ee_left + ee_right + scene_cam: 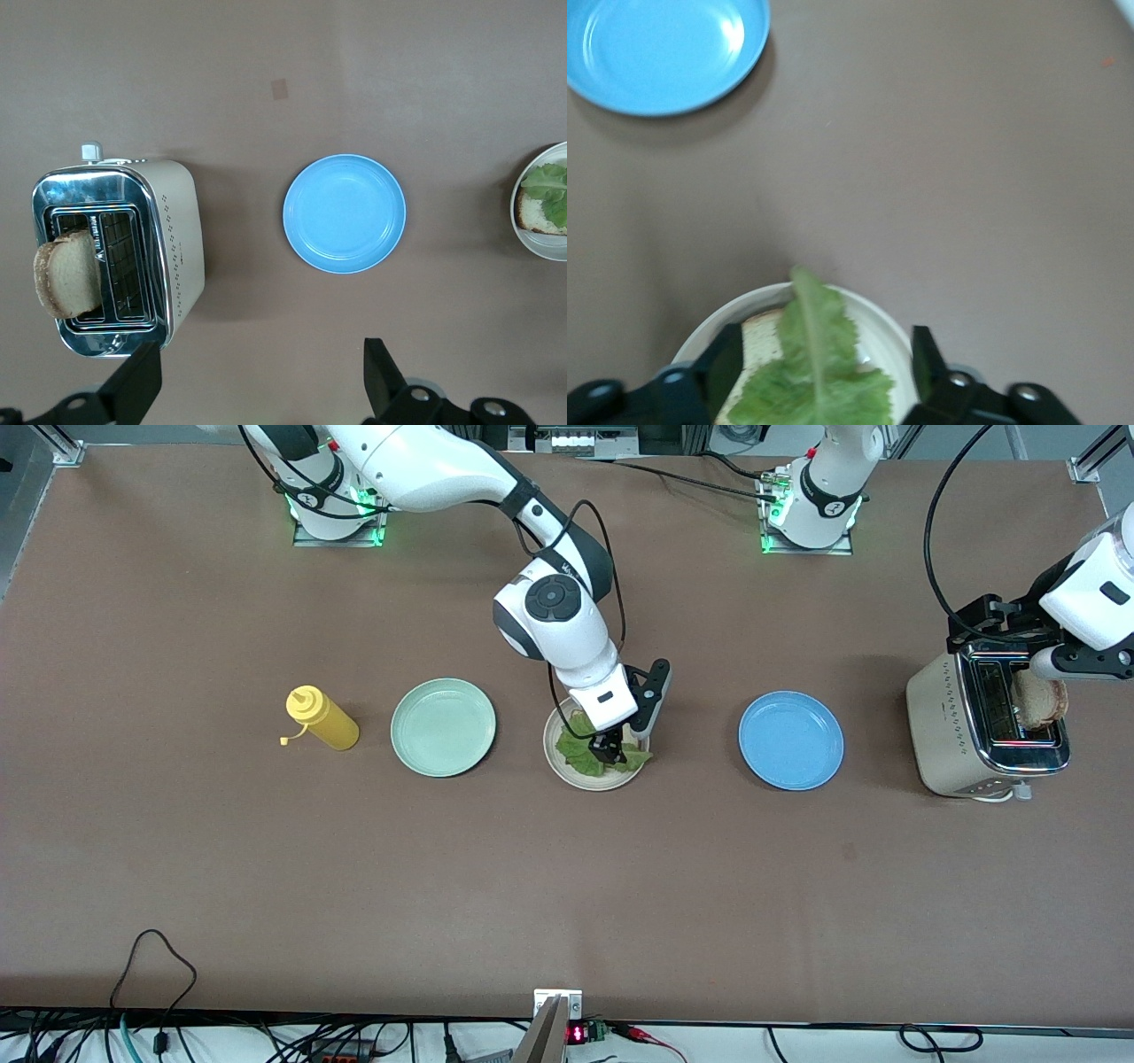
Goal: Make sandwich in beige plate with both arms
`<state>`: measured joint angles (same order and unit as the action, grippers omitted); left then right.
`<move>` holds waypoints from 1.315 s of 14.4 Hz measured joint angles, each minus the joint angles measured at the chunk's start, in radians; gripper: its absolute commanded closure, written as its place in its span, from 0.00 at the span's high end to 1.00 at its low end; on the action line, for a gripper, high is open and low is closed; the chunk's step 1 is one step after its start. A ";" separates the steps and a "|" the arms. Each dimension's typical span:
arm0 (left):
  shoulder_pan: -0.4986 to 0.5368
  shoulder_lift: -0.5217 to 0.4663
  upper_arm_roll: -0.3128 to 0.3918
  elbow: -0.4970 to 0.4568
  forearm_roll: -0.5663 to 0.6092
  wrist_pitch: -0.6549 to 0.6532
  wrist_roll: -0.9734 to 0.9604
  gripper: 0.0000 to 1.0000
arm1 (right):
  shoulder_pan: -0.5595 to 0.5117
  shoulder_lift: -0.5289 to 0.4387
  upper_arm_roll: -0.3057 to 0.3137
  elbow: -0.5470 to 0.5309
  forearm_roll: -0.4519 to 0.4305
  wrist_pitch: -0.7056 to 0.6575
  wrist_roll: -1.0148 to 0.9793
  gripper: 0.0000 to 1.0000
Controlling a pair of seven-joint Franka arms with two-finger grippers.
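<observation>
Two arms on the job, sandwich about half built. Mid-frame in the front view, the beige plate (574,778) carries one bread slice (760,341) w/ the lettuce (580,753) on top. The right gripper (609,755) hangs low over it, fingers open either side of the leaf, not pinching it. By the look of it the leaf is placed, so the job now is a clean exit: lift straight up, no sideways drag, or a fingertip could catch the ruffled edge and pull the leaf off the slice.

At the frame's edge, toward the left arm's end of the table, the left gripper (259,352) sits over the toaster (948,726), fingers wide open, nothing held. The 2nd slice (66,274) stands tilted in a slot. Best bet: grip it by the crust and pull straight up.
</observation>
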<state>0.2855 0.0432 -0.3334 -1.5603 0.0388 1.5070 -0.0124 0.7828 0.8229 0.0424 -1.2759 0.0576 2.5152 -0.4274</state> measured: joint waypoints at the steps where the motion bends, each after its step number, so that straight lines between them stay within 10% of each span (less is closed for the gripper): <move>1: 0.000 0.000 0.000 0.000 0.000 0.000 0.000 1.00 | -0.016 -0.026 -0.002 0.003 0.000 -0.033 0.001 1.00; 13: 0.078 0.073 0.018 0.005 0.001 -0.070 0.000 1.00 | -0.473 -0.340 0.079 0.009 -0.002 -0.671 0.015 1.00; 19: 0.263 0.173 0.025 0.018 0.127 -0.034 0.253 1.00 | -0.679 -0.471 0.167 -0.032 -0.032 -0.801 0.382 1.00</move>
<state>0.5485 0.2161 -0.3083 -1.5419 0.1655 1.4728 0.2408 0.1038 0.3524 0.2091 -1.3079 0.0258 1.7138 -0.0458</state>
